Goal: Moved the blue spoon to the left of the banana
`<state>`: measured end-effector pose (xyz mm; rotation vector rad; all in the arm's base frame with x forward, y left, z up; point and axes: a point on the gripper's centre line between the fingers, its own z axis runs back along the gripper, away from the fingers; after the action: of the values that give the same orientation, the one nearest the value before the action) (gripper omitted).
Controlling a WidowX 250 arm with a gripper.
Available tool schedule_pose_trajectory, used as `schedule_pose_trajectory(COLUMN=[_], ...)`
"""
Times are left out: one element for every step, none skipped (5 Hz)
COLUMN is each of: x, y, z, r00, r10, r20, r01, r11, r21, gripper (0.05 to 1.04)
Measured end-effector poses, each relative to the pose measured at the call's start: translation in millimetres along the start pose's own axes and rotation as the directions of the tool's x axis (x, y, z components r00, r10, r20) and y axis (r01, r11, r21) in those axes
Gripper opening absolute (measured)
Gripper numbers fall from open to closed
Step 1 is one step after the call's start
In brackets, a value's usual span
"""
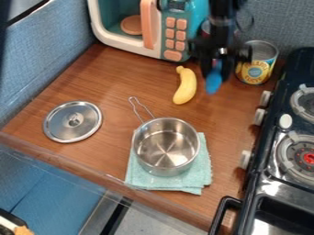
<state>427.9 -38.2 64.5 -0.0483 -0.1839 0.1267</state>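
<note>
1. Stretching from the blue wall to the stove, the wooden bench [104, 87] has a stretch of wood between its left edge and the pot.
2. The stove [273, 188] lines the right edge, knobs facing the wood.
3. A toy microwave [135, 47] stands along the far edge.
4. Near the far right corner, the black gripper [215, 73] hangs down, grasping the blue spoon.
5. A teal cloth [153, 181] lies towards the near edge.
6. On it sits the steel pot [165, 147], wire handle angled towards the far edge.
7. The metal lid [73, 121] lies near the left edge.
8. A can [255, 71] with a yellow label and blue lettering stands by the far right corner.
9. The banana [185, 87] lies between microwave and pot.
10. The blue spoon [213, 82] hangs on the banana's stove side.
</note>
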Motion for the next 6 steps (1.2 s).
schedule_pose_trajectory(x=[-5.7, -22.9, -37.2, -47.0, -54.0, -52.9], y=[31.3, 93.6, 118.0, 129.4, 141.8, 146.2], z=[9.4, 0.5, -8.9, -19.9, -39.4, -57.0], r00=[1.0, 0.994, 0.993, 0.991, 0.987, 0.977], r10=[0.022, 0.081, 0.046, -0.009, -0.071, -0.157], r20=[-0.014, -0.073, -0.108, -0.132, -0.147, -0.147], r01=[-0.022, -0.077, -0.037, 0.023, 0.086, 0.174], r11=[1.0, 0.996, 0.996, 0.995, 0.991, 0.978], r21=[0.006, 0.051, 0.083, 0.099, 0.099, 0.111], gripper=[0.416, 0.416, 0.416, 0.416, 0.416, 0.416])
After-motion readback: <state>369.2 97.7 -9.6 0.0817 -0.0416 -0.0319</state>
